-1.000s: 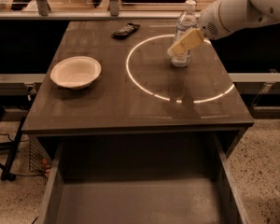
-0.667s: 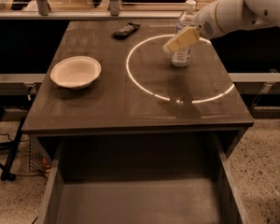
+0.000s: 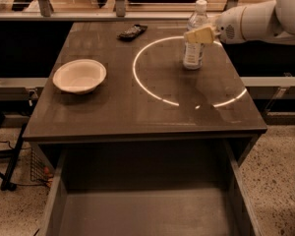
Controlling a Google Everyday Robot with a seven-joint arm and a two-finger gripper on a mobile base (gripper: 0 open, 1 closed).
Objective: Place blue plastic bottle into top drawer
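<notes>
Robot lab: gripper (image 3: pixel 199 35) over far table (image 3: pixel 137 109)

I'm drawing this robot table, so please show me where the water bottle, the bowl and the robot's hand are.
blue plastic bottle (image 3: pixel 193 57): camera view, on its lower body, below the gripper.
bowl (image 3: pixel 79 75): camera view, in its white hollow.
gripper (image 3: pixel 199 35): camera view, on its pale front end, at the bottle's upper part.
</notes>
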